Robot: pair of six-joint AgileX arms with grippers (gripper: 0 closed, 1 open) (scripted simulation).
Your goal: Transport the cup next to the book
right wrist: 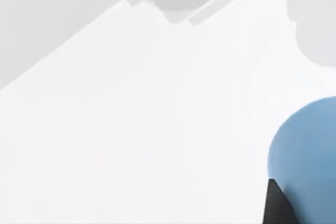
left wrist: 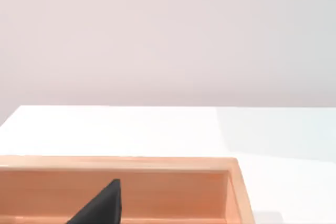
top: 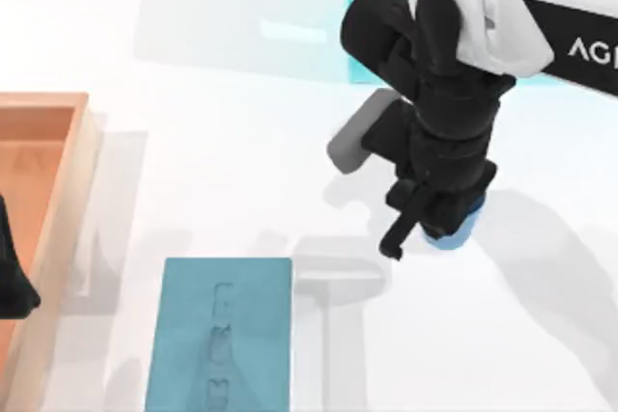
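The right gripper (top: 439,224) covers the cup (top: 462,227), right of the book (top: 224,335); its grasp cannot be told. The cup looks light, rigid and smooth-walled, likely best pinched across its sides.

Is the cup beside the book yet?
No. The cup sits under the right gripper, well right of the book.

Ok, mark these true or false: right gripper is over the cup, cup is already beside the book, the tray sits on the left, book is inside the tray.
1. The right gripper is directly over the cup. True.
2. The cup touches the book. False: it stands apart, to the book's right.
3. The orange tray is at the table's left. True.
4. The book lies inside the tray. False: it lies on the table beside it.
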